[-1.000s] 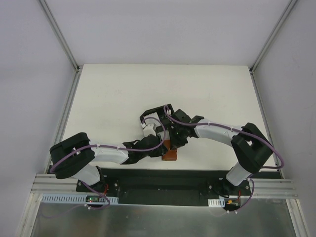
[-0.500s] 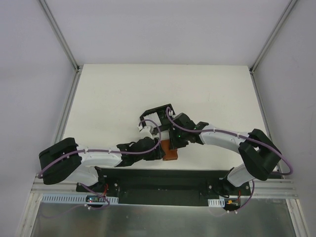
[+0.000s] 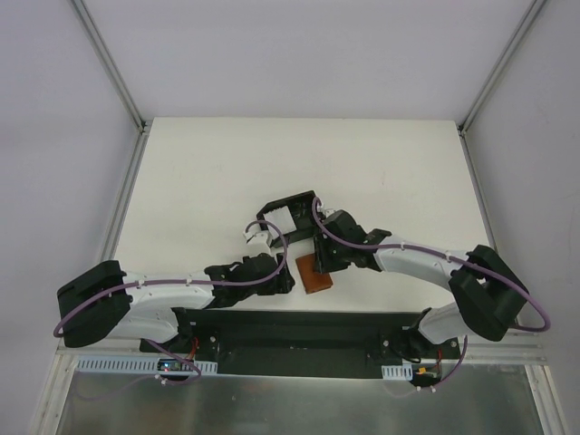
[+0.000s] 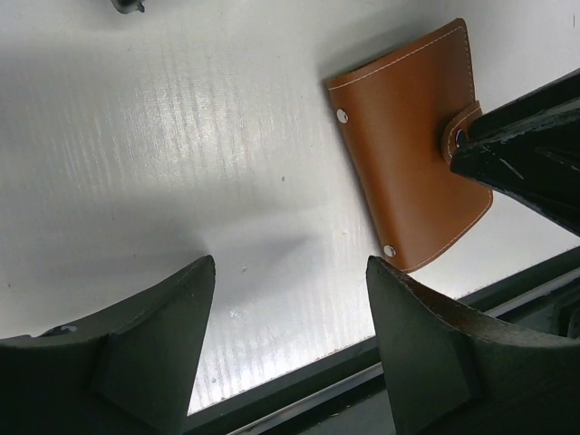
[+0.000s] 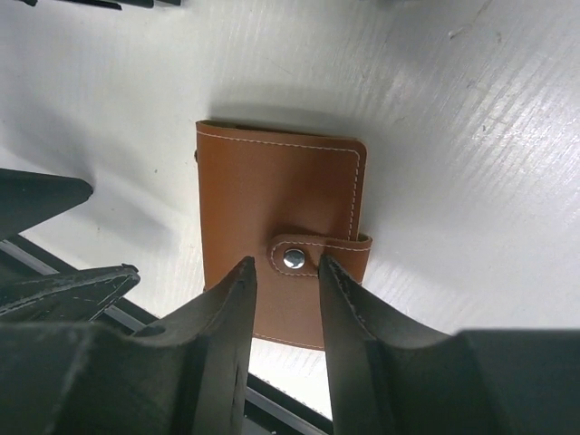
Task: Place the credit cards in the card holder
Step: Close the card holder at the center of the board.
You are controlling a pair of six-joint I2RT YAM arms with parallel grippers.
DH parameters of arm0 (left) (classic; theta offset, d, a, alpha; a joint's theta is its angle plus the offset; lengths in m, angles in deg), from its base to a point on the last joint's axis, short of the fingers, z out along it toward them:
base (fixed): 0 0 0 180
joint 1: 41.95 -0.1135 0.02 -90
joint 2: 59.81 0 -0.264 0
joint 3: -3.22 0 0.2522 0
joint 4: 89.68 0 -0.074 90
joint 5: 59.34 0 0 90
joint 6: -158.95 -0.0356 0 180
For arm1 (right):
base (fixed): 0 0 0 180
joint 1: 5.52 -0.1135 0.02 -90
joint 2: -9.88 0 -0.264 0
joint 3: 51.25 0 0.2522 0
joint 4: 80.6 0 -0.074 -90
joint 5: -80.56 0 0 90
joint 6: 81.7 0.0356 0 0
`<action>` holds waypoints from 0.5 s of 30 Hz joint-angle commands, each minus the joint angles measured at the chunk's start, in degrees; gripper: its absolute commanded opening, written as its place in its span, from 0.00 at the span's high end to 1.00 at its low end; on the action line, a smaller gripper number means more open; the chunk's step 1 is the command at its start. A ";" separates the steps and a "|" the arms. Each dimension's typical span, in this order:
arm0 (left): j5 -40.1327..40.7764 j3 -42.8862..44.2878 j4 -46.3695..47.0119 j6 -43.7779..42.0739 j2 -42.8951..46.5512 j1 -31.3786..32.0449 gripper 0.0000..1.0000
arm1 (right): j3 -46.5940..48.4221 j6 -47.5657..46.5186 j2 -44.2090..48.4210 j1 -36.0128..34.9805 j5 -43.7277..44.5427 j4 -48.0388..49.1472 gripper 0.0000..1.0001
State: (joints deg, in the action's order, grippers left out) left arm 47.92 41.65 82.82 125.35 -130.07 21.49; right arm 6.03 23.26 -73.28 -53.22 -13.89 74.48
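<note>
Saw black open-topped box on white tabletop (image 3: 208, 172) near snapped-shut brown wallet (image 5: 272, 199). Found left tool (image 4: 288, 272) spread wide, right tool (image 5: 283, 263) barely parted, both empty.

- wallet (image 5: 276, 236): brown leather, smooth, soft sheen, pale stitched edges
- snap (image 5: 293, 259): shiny metal
- counter (image 4: 163, 136): white, smooth, faintly streaked, glossy where light falls
- left tool (image 4: 288, 281): matt black plastic, finely grainy
- box: black plastic, matt
</note>
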 commanded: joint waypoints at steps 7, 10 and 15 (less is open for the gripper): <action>-0.12 1.79 -4.68 0.55 -8.31 0.46 0.34 | -1.69 1.03 1.42 0.24 0.32 3.95 0.63; -0.64 2.58 -4.15 0.64 -10.42 0.46 0.35 | -2.22 1.65 -0.16 0.24 -0.38 4.83 0.63; -2.31 2.14 -1.09 0.81 -12.00 0.46 0.34 | -3.27 2.35 -1.48 0.33 -1.00 5.71 0.63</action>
State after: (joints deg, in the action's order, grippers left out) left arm 48.27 46.19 86.80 125.53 -138.73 21.49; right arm 4.18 24.39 -72.93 -52.96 -14.05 78.57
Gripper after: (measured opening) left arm 0.653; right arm 0.372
